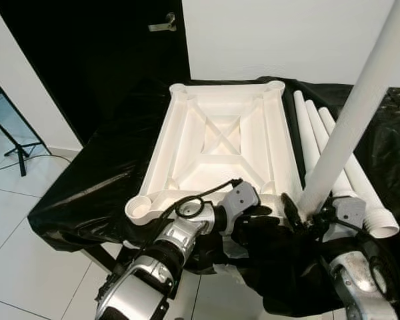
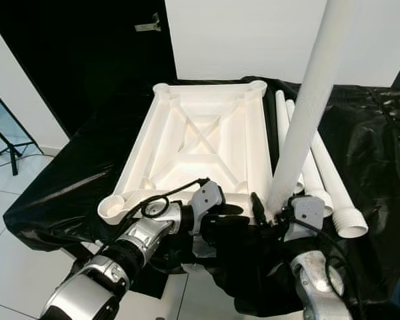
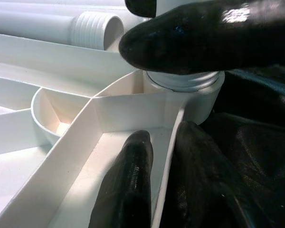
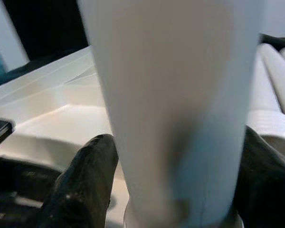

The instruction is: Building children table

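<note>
The right gripper point(image 4: 173, 190) clamps the upright white leg point(image 1: 360, 107), its threaded end seated in the near right corner socket point(image 3: 192, 90) of the upturned white tabletop point(image 1: 220, 133). The left gripper point(image 3: 156, 156) straddles that corner's rim, fingers apart. Three spare legs point(image 1: 320, 140) lie just beside the right edge on black sheeting point(image 1: 93, 180).

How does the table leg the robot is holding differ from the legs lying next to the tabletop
The held leg stands nearly upright, its threaded end in the near right corner socket of the upside-down tabletop; the spare legs lie flat on the black sheet, unattached. The right gripper clamps the held leg near its base, while the spare legs are untouched, their threaded ends free. All are plain white tubes.
</note>
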Motion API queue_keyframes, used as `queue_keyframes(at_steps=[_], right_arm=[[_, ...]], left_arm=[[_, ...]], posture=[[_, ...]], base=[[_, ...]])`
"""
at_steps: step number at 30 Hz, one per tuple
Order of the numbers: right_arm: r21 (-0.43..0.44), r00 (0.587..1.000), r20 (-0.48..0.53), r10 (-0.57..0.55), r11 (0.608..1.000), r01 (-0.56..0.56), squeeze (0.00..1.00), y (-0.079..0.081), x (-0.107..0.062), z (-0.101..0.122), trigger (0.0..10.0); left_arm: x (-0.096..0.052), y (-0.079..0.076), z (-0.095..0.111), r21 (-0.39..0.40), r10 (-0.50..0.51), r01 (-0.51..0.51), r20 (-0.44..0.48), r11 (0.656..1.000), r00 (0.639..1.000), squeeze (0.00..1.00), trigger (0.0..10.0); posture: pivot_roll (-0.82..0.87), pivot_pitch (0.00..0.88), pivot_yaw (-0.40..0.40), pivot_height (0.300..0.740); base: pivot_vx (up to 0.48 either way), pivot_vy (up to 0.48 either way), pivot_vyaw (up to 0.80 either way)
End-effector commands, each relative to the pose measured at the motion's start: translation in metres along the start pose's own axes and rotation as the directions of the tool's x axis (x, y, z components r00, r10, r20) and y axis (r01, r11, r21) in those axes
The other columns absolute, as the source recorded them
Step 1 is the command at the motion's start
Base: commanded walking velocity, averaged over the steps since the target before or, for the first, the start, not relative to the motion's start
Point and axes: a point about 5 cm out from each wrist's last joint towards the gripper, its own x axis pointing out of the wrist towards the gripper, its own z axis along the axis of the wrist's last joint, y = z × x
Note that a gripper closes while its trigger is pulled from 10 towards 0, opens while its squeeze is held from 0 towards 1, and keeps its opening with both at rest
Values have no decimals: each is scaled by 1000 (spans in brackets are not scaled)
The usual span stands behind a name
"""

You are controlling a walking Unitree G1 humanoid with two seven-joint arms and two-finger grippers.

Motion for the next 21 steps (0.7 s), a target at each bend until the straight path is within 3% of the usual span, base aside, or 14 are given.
queue_keyframes(at_steps=[1, 3, 6, 11, 12, 13, 14, 15, 18, 21], right_arm=[[25, 990, -12, 142, 990, -142, 0, 16, 3, -2, 10000], [9, 985, -11, 175, 985, -175, 0, 15, 3, -1, 10000], [-39, 969, -40, 245, 968, -246, 0, -1, 6, 1, 10000], [-68, 957, -63, 284, 955, -288, 0, -14, 9, 4, 10000], [-77, 949, -77, 306, 947, -312, 0, -20, 10, 5, 4039], [-82, 937, -93, 336, 936, -344, 0, -24, 10, 6, 2314], [-82, 937, -93, 336, 936, -344, 0, -24, 10, 6, 2314], [-86, 912, -127, 390, 912, -402, 0, -25, 7, 5, 0], [-82, 859, -200, 471, 866, -494, 0, -25, 1, -1, 0], [-64, 856, -212, 472, 867, -494, 0, -26, 1, -4, 0]], left_arm=[[4, -26, -30, -124, -190, 180, -75, 976, 979, 0, 10000], [4, -26, -30, -125, -190, 180, -73, 976, 979, 0, 10000], [4, -27, -30, -126, -192, 182, -73, 975, 979, 0, 10000], [4, -27, -30, -126, -194, 184, -75, 975, 978, 0, 10000], [4, -27, -30, -126, -196, 186, -76, 974, 978, 0, 10000], [4, -27, -30, -125, -199, 188, -77, 974, 977, 0, 10000], [4, -27, -30, -125, -199, 188, -77, 974, 977, 0, 10000], [4, -27, -30, -124, -200, 190, -77, 974, 977, 0, 10000], [5, -27, -29, -123, -200, 190, -74, 974, 977, 0, 10000], [5, -27, -29, -123, -199, 189, -73, 974, 977, 0, 10000]], posture=[[68, 0, 36, 740], [67, 0, 36, 740], [63, 0, 41, 740], [55, 0, 47, 740], [55, 0, 48, 740], [54, 0, 48, 740], [54, 0, 48, 740], [57, 0, 48, 740], [62, 0, 45, 740], [63, 0, 45, 740]], base=[[0, 0, 0], [0, 0, 0], [0, 0, 0], [0, 0, 0], [0, 0, 0], [0, 0, 0], [0, 0, 0], [0, 0, 0], [0, 0, 0], [0, 0, 0]])
